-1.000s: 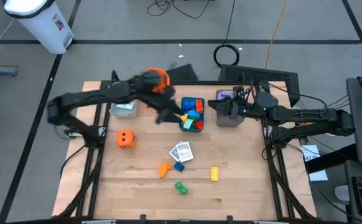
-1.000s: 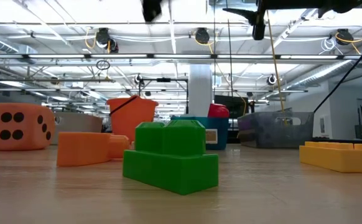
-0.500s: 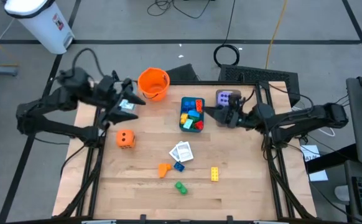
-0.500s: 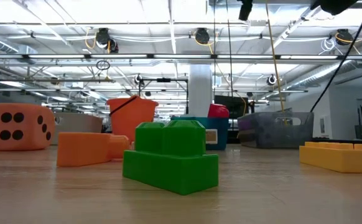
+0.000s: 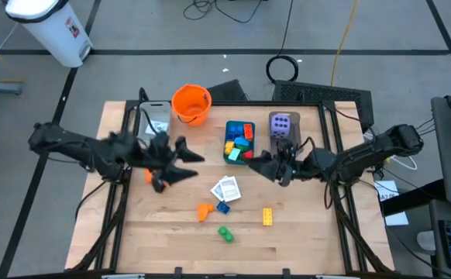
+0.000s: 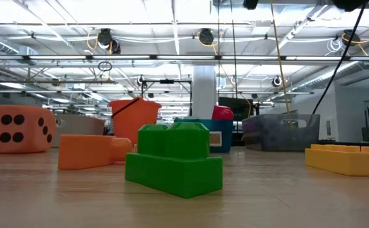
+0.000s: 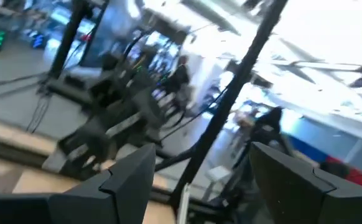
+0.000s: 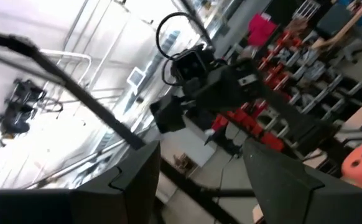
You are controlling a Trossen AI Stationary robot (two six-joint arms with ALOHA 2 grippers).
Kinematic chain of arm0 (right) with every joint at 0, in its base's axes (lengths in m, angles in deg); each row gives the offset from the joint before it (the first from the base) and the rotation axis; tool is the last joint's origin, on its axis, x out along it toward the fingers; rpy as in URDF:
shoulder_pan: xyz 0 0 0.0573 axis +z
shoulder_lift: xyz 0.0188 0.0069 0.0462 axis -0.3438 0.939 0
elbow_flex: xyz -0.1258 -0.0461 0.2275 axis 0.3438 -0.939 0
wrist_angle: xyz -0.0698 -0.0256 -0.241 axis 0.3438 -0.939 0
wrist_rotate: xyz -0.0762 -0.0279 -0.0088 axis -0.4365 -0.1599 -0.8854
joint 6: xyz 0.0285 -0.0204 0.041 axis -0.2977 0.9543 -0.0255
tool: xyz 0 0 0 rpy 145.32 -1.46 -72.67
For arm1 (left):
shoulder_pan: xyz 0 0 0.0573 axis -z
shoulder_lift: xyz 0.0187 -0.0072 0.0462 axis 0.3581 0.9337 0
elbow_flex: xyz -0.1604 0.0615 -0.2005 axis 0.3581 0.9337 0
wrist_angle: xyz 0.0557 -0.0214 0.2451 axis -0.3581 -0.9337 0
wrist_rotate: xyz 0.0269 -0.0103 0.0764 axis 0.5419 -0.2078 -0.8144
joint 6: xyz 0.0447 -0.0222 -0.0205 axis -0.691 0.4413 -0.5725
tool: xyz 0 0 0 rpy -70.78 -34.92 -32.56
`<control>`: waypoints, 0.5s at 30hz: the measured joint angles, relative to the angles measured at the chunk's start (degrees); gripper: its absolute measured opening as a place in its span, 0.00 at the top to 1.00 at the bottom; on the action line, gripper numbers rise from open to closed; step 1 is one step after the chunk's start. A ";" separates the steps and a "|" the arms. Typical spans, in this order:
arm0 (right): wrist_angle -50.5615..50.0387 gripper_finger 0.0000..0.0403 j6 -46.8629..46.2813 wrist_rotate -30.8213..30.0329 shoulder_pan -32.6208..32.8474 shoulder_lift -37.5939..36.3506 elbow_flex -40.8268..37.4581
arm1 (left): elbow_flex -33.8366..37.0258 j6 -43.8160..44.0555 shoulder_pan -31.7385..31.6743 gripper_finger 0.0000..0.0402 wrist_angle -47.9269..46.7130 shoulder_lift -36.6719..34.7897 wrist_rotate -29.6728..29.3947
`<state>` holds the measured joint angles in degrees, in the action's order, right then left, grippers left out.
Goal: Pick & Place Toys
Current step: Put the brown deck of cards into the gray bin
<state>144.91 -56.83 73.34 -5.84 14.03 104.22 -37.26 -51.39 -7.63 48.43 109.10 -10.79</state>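
Note:
The toys lie spread over the wooden table: an orange brick (image 5: 204,211), a blue brick (image 5: 222,207), a yellow brick (image 5: 266,216), a green brick (image 5: 225,232) and white cards (image 5: 227,188). More bricks fill the teal tray (image 5: 239,142). The purple die (image 5: 282,124) sits in the grey tray. The orange die (image 5: 149,177) is half hidden under my left arm. My left gripper (image 5: 194,167) hangs open above the table just right of that die. My right gripper (image 5: 258,164) hangs open near the teal tray's near right corner. Both hold nothing (image 7: 199,186) (image 8: 203,186).
An orange bucket (image 5: 191,103) stands at the far edge, with a clear tray (image 5: 157,116) to its left. The two grippers face each other across the cards. Bare wood lies along the near edge and at both near corners.
My left gripper has drawn back from the teal tray toward the table's left, then swung toward the near edge and out over the orange die. My right gripper has gone from above the grey tray toward the near edge. The toys on the table have stayed put.

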 joint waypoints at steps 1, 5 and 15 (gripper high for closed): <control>0.02 0.45 0.04 -0.02 0.95 0.00 0.00 | -0.03 0.05 1.50 0.32 -0.01 1.19 -3.23; 0.38 0.45 2.43 -0.03 6.06 -0.02 0.02 | -1.41 1.43 7.50 0.32 -0.93 6.10 -15.15; 0.36 0.45 8.82 -9.42 21.06 0.00 0.07 | -15.83 3.05 19.01 0.33 -19.24 17.06 -34.06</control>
<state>145.27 -48.01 63.92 15.23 14.03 104.29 -53.09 -48.34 11.38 29.19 126.16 -44.85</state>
